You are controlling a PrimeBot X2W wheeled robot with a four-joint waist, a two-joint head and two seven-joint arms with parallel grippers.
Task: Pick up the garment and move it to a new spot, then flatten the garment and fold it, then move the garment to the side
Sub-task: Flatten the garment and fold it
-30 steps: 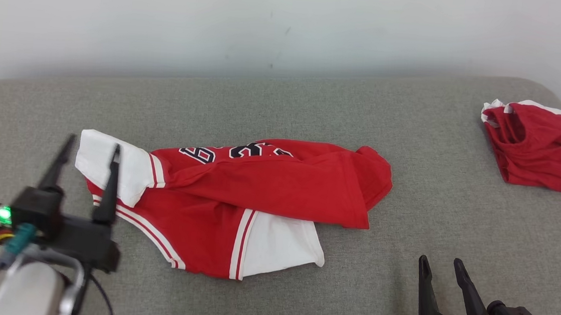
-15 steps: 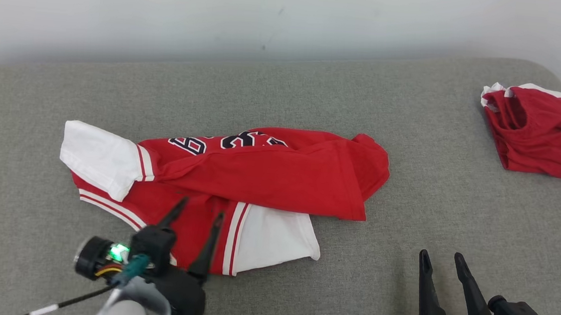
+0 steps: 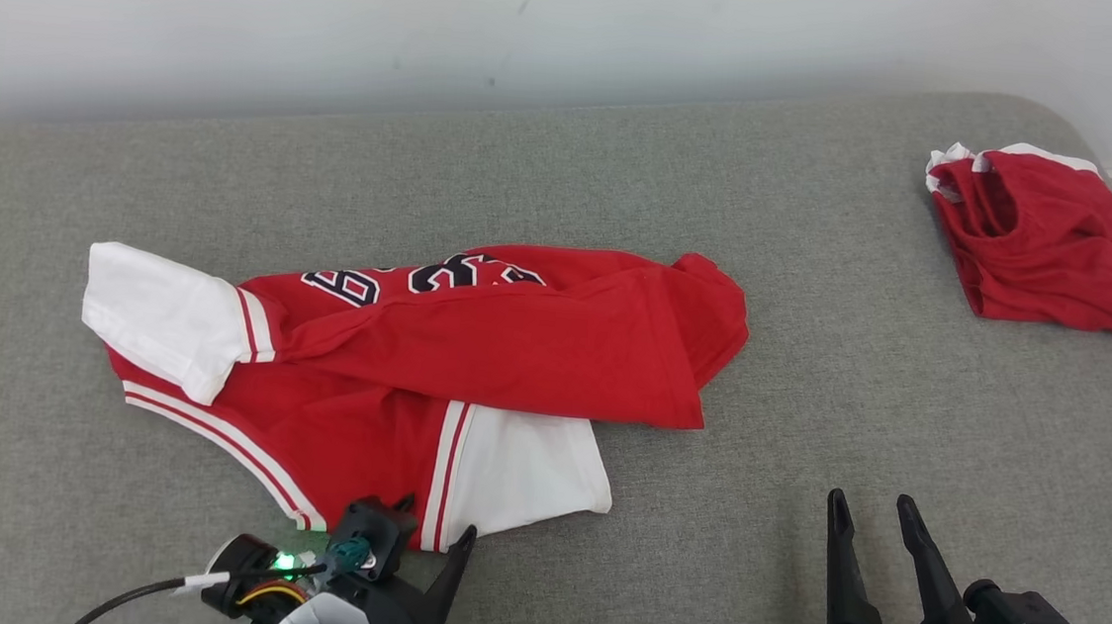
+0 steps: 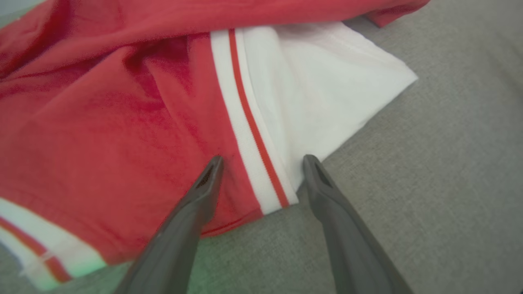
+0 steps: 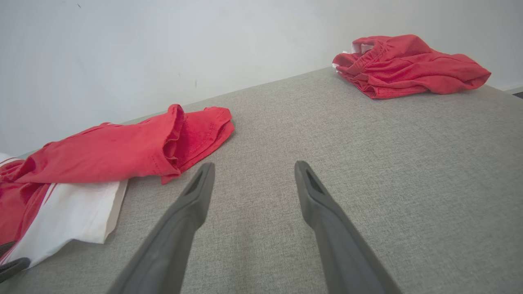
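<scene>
— Grey upholstery (image 3: 808, 391) below a white wall (image 3: 538, 33). Where's the jersey (image 3: 494, 347)?
— Crumpled mid-surface, red and white. Your left gripper (image 4: 262, 159) hangs spread wide, straddling the striped seam (image 4: 253, 122) at its near edge. Your right gripper (image 3: 869, 497) sits released, empty, well apart.
— Advice?
— Sink lower before pinching, and catch cloth, not upholstery.

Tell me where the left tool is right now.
Head view, bottom edge, left of centre: the left tool hangs open at the near hem of the red-and-white garment, fingers either side of the striped band next to the white sleeve.
</scene>
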